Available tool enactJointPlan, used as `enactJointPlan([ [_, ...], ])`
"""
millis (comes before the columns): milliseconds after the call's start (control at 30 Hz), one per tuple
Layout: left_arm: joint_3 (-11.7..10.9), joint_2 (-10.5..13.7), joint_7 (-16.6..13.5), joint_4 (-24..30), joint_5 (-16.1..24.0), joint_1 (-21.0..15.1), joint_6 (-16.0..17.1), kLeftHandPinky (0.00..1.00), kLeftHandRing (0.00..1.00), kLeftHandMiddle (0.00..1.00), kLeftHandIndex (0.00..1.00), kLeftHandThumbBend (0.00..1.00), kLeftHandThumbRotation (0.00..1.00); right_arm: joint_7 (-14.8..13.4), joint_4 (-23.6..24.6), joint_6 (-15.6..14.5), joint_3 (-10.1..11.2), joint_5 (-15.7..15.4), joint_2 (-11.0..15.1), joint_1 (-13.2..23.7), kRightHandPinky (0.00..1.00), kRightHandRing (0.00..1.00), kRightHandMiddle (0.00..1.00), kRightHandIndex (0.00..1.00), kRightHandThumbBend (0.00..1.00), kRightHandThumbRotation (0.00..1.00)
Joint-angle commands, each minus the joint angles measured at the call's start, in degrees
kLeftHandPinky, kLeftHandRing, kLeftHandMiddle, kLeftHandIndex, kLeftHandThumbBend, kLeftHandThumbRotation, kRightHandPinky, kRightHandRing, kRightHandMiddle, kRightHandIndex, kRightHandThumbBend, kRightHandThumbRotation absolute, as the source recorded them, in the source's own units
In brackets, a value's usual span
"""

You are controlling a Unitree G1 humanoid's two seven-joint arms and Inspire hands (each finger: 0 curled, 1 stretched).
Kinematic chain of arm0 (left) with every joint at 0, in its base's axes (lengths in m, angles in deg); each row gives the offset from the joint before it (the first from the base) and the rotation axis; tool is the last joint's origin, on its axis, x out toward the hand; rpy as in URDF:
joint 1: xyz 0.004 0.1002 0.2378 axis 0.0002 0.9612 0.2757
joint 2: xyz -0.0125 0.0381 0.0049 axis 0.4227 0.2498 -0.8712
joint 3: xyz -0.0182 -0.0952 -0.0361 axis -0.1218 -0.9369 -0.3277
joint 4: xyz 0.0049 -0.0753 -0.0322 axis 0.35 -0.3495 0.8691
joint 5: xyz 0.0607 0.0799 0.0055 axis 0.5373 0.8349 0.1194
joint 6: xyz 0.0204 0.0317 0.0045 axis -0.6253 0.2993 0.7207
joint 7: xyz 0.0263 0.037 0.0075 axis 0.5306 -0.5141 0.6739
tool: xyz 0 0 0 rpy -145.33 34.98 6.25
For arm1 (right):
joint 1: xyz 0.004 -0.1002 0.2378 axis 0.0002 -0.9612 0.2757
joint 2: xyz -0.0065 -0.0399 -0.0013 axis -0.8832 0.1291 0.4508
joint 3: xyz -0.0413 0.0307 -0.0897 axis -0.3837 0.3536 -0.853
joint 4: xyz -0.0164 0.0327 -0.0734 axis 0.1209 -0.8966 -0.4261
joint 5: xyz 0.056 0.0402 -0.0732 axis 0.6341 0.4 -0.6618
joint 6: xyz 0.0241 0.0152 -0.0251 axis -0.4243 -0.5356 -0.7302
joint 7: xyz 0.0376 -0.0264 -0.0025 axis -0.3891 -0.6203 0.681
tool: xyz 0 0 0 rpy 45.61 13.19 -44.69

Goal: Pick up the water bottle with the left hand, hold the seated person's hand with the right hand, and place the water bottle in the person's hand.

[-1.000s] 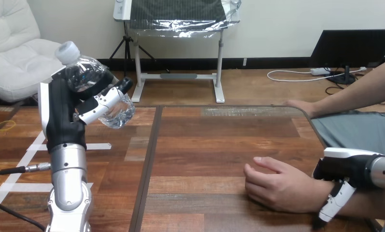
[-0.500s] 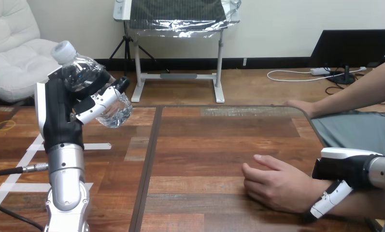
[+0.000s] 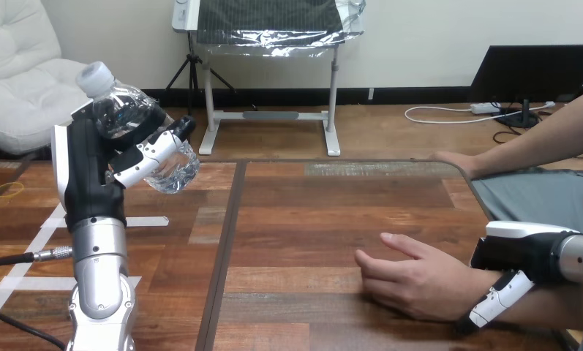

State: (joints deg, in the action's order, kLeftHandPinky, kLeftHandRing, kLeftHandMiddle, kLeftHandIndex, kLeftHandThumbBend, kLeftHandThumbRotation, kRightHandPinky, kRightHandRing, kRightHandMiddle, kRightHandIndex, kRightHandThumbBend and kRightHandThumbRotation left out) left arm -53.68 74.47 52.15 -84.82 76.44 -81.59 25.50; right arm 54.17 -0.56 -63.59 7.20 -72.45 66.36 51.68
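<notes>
Left hand (image 3: 98, 175): raised high over the left part of the table (image 3: 310, 219), with fingers and thumb wrapped right round the water bottle in a full grip.
Water bottle (image 3: 138, 124): clear, with a white cap (image 3: 96, 75). It sits in the left hand, clear of the table and tilted, cap up and to the left, base leaning toward the table's middle.
Right hand (image 3: 518, 256): low at the view's right edge, lying on the person's wrist (image 3: 467, 292). A white-shelled finger curls down over the wrist's near side, so the hand is closed on it.
Person's near hand (image 3: 412, 281): palm down on the table at front right, fingers reaching left along the wood and holding nothing.
Bottle to near hand: well apart, with bare table between them.
Person's far hand (image 3: 453, 156): resting flat at the table's far right corner.
Table: wooden planks with a dark seam running front to back, and strips of white tape (image 3: 153, 221) near the left arm.
</notes>
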Motion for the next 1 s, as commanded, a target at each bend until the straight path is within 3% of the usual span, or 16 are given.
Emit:
enactJointPlan([
  [0,0.11,0.50,-0.25,4.05,0.12,-4.75,0.76,0.26,0.30,0.36,0.41,0.59,0.00,0.95,-0.24,-0.35,0.10,1.14,-0.94,1.82,0.19,0.26,0.33,0.36,1.00,0.44],
  [233,0.01,0.42,0.03,4.10,-0.34,-4.74,0.78,0.26,0.30,0.36,0.41,0.59,0.00,1.91,-0.64,-1.00,0.22,1.93,-1.04,1.98,0.21,0.28,0.35,0.36,1.00,0.35],
  [567,-0.12,0.50,0.39,3.87,-0.80,-4.76,1.51,0.26,0.30,0.36,0.41,0.59,0.00,5.56,-0.54,-5.51,-0.12,3.05,-1.28,3.03,0.26,0.34,0.41,0.43,1.00,0.23],
  [967,-0.14,0.53,0.55,3.72,-1.08,-4.88,1.88,0.26,0.30,0.36,0.41,0.59,0.00,8.20,0.96,-8.31,-1.33,1.67,-0.62,3.71,0.37,0.52,0.59,0.58,1.00,0.15],
])
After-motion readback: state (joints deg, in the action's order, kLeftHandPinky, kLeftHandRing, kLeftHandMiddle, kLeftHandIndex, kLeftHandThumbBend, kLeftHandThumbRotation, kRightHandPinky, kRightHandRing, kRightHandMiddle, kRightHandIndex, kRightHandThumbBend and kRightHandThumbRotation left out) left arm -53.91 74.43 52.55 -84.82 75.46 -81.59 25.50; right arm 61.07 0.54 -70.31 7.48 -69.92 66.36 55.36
